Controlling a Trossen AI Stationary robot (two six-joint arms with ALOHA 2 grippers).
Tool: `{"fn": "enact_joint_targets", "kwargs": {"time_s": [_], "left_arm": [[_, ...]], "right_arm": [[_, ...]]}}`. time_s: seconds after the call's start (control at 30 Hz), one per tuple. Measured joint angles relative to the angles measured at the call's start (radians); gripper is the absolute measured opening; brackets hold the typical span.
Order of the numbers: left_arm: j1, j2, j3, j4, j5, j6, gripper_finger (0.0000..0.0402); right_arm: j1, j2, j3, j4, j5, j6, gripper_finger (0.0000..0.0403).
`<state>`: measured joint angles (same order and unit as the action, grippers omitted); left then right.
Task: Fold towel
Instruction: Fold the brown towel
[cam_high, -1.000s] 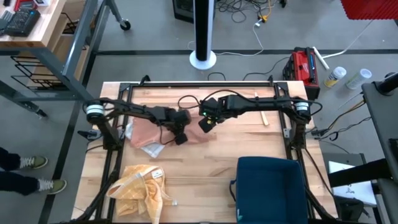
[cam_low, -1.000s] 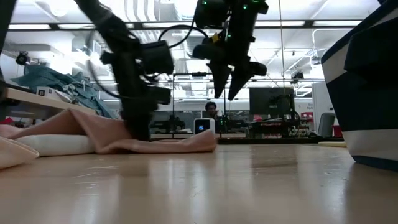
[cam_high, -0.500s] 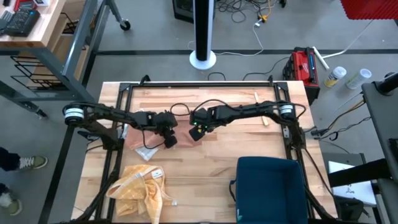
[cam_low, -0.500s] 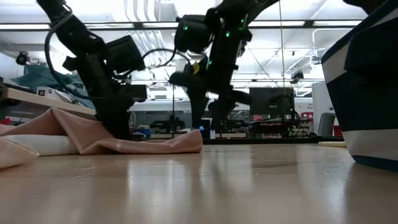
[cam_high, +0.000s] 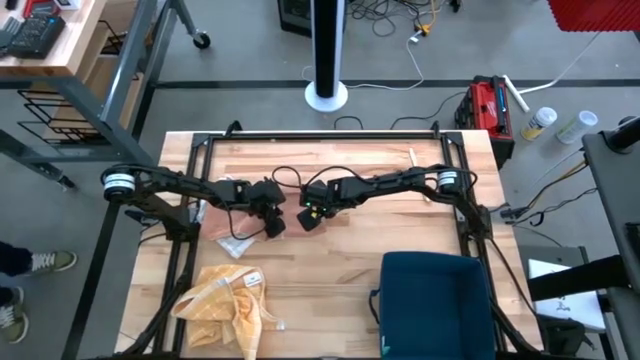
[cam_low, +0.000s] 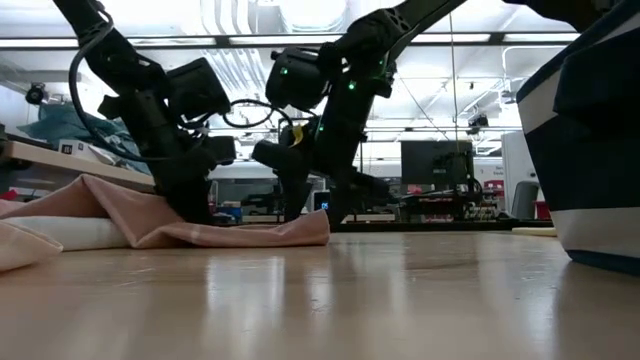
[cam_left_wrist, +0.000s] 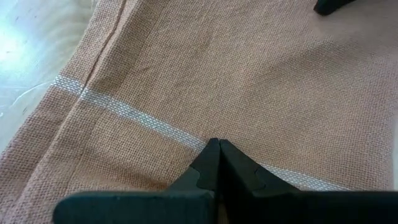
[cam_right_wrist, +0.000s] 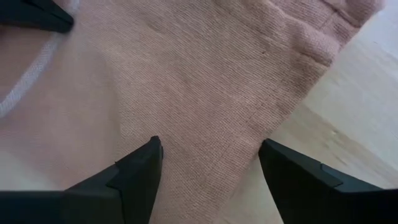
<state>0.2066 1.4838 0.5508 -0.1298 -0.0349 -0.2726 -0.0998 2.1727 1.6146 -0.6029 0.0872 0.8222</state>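
Observation:
The pink towel (cam_low: 250, 233) lies crumpled flat on the wooden table, and the arms hide most of it in the high view. A white stripe (cam_left_wrist: 124, 112) runs across it. My left gripper (cam_high: 272, 224) stands shut on the towel, near its middle (cam_low: 190, 212). My right gripper (cam_high: 308, 217) is open just over the towel's right end (cam_low: 318, 228). Its two fingers (cam_right_wrist: 140, 165) straddle the towel's edge (cam_right_wrist: 249, 143). Whether they touch the cloth I cannot tell. My left gripper has its shut fingertips (cam_left_wrist: 214, 149) on the towel at the white stripe (cam_left_wrist: 186, 138). It comes slanting down from the table's left. The fingers themselves hide how much cloth lies between them. The towel stays down on the table around the tips.
A yellow cloth (cam_high: 225, 300) lies at the near left, and a small white item (cam_high: 238, 243) is beside the towel. A dark blue bin (cam_high: 435, 300) stands at the near right. Black frame rails (cam_high: 320, 135) run around the table.
My left gripper, still shut, has drawn toward the table's left, and the towel has slid that way with it. My right gripper has come down and leftward to the towel's right end, and its fingers have spread wider.

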Motion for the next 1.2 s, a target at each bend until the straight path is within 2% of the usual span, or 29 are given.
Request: {"fn": "enact_joint_targets", "kwargs": {"time_s": [0.27,0.5,0.63,0.77,0.87,1.03,1.07,1.2], "left_arm": [[0.000,0.000,-0.005,0.005,0.004,-0.007,0.0000],[-0.002,0.000,-0.006,0.011,0.019,-0.009,0.0000],[-0.002,0.001,-0.009,0.014,0.021,-0.023,0.0000],[-0.002,0.001,-0.010,0.016,0.021,-0.025,0.0000],[-0.003,0.001,-0.012,0.021,0.021,-0.025,0.0000],[-0.003,-0.008,-0.013,0.046,0.024,-0.026,0.0000],[-0.003,-0.013,-0.012,0.046,0.027,-0.027,0.0000],[-0.004,-0.058,-0.009,0.032,0.095,-0.037,0.0000]], "right_arm": [[0.001,0.037,-0.002,0.044,0.021,0.018,0.0262],[0.015,0.064,-0.003,0.252,0.018,0.002,0.0254],[0.016,0.067,-0.006,0.283,0.006,-0.008,0.0236],[0.016,0.082,-0.009,0.298,0.013,-0.011,0.0195],[0.021,0.101,-0.009,0.331,0.021,-0.031,0.0149],[0.022,0.113,-0.009,0.342,0.028,-0.094,0.0031],[0.023,0.105,-0.009,0.340,0.031,-0.113,0.0019],[0.031,0.066,-0.012,0.266,0.059,-0.146,0.0017]]}}
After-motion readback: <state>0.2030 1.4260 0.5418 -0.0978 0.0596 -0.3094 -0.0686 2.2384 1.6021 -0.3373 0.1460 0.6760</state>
